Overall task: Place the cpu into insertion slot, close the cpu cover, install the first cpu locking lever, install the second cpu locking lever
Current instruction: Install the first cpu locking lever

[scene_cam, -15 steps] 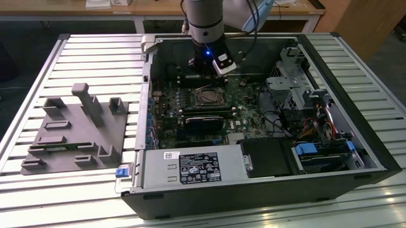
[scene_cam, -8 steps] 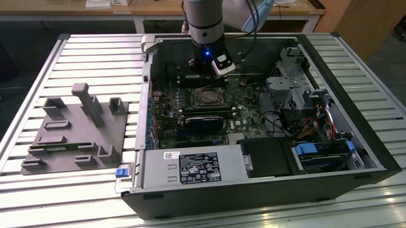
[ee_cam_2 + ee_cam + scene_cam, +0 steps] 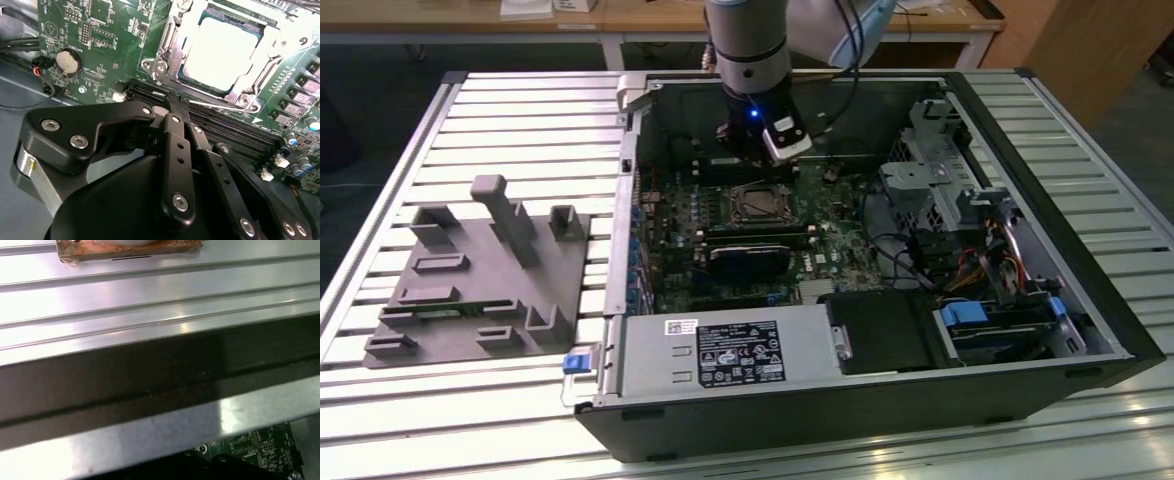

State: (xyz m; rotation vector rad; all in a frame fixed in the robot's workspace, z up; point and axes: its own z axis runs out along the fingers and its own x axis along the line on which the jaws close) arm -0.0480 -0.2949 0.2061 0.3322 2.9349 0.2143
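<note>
The cpu (image 3: 220, 47), with a pale silver top, lies in the insertion slot (image 3: 758, 204) on the green board. The silvery cpu cover (image 3: 170, 35) lies flat around it as a frame. A thin metal locking lever (image 3: 220, 106) runs along the socket edge that faces the black memory slots (image 3: 230, 132). My gripper (image 3: 175, 102) has its black fingers together with nothing between them, tips over the memory slots just beside that lever. In the exterior view the gripper (image 3: 765, 160) hangs inside the open computer case, just behind the socket.
The case walls (image 3: 1041, 170) ring the board. A power supply (image 3: 720, 352), a drive cage (image 3: 947, 190) and loose cables (image 3: 987, 265) sit inside. A grey fixture tray (image 3: 480, 270) lies on the slatted table at the exterior view's left. A coin battery (image 3: 67, 61) sits on the board.
</note>
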